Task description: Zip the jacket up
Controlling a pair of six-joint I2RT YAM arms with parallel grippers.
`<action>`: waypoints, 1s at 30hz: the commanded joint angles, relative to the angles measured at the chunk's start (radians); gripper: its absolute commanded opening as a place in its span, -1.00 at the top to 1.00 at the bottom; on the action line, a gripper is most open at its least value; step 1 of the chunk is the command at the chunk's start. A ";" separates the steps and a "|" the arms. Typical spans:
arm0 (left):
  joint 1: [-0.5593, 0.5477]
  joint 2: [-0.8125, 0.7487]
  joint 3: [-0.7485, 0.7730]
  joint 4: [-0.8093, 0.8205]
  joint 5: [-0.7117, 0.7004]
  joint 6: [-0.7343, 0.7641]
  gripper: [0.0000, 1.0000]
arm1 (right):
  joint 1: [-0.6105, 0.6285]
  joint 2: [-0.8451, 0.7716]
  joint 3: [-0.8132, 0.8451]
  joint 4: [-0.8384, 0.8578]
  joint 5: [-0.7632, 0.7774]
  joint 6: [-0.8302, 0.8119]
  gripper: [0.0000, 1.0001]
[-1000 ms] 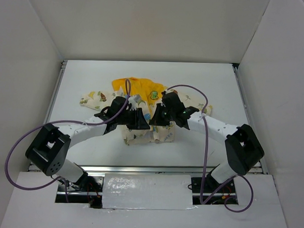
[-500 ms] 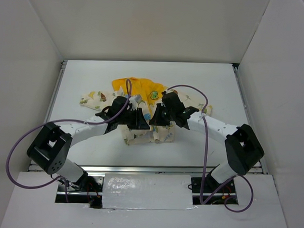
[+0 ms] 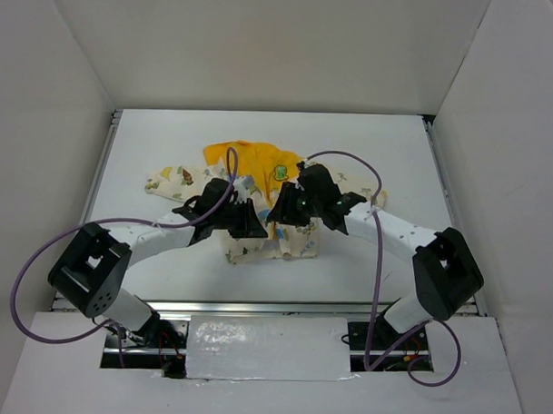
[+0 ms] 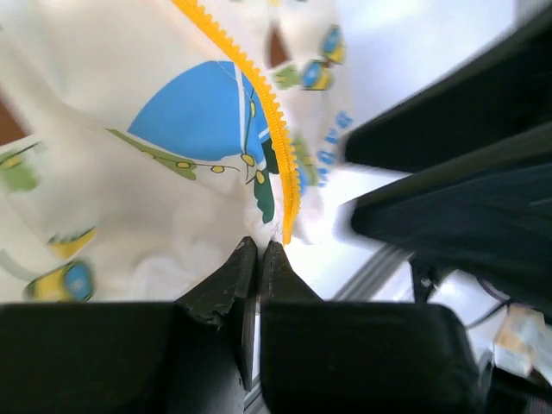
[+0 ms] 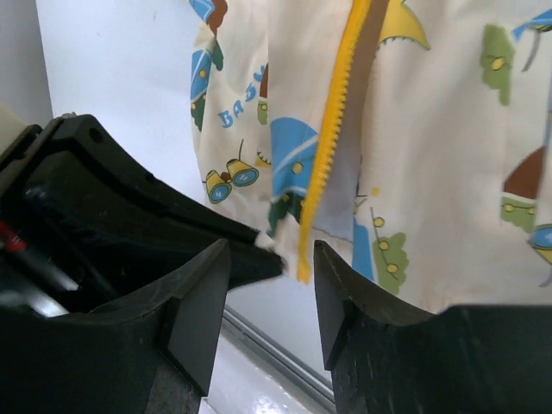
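Left fingers (image 4: 222, 289) — pinching jacket (image 4: 103, 190), right fingers (image 5: 197, 306) (apart)

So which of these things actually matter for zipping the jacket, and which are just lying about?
Part of the job: the jacket, its yellow zip, the left gripper pinched shut on the hem, the right gripper open near the zip's end.
Just there: purple cables, silvery patch at the near edge, white table.

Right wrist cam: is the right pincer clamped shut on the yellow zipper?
No: the right pincer stands open, its fingers apart, with the lower end of the jacket's yellow zipper loose in the gap.
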 commanded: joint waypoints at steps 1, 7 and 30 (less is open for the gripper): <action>0.031 -0.081 -0.024 -0.047 -0.098 0.010 1.00 | -0.016 -0.109 -0.014 0.018 0.044 -0.083 -0.04; 0.068 -0.173 -0.048 -0.171 -0.232 -0.001 1.00 | 0.057 -0.112 -0.009 -0.091 0.199 -0.191 0.01; 0.102 -0.276 -0.113 -0.221 -0.255 0.002 1.00 | 0.353 0.288 0.298 -0.568 0.802 -0.110 0.16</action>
